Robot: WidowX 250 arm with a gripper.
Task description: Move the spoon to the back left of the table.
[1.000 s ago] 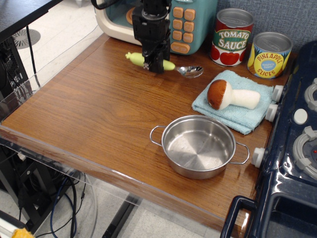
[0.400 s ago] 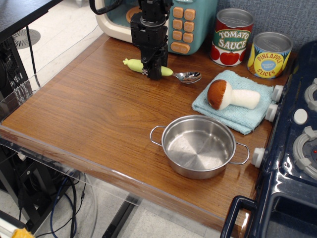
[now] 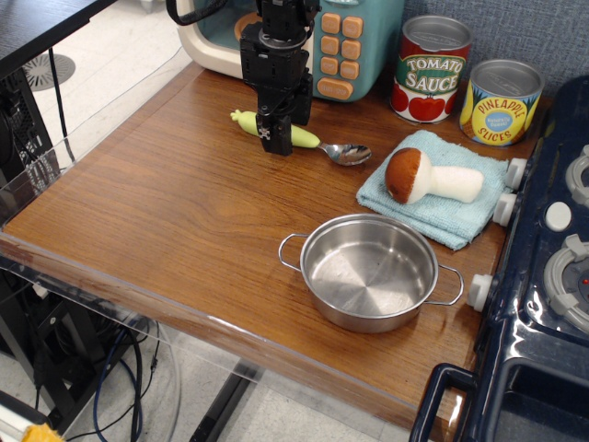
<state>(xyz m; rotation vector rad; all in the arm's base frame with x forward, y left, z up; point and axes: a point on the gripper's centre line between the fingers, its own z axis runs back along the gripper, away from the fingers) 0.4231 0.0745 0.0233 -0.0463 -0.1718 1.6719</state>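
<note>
The spoon (image 3: 346, 153) has a pale yellow-green handle and a shiny metal bowl. It lies across the back of the reddish-brown table (image 3: 166, 212), left of centre, with the handle pointing left and the bowl pointing right. My black gripper (image 3: 278, 142) comes down from above and is opening over the middle of the handle, hiding that part. The spoon sits at or just above the tabletop; I cannot tell whether it touches.
A steel pot (image 3: 368, 272) stands at the front centre. A plush mushroom (image 3: 428, 177) lies on a blue cloth (image 3: 457, 226) to the right. Tomato sauce (image 3: 433, 69) and pineapple (image 3: 502, 101) cans and a teal toy appliance (image 3: 359, 46) line the back. The dark blue toy stove (image 3: 543, 304) fills the right side.
The gripper has moved slightly toward the front and down, opening to release the spoon. The spoon's bowl has shifted closer to the front and sits lower.
</note>
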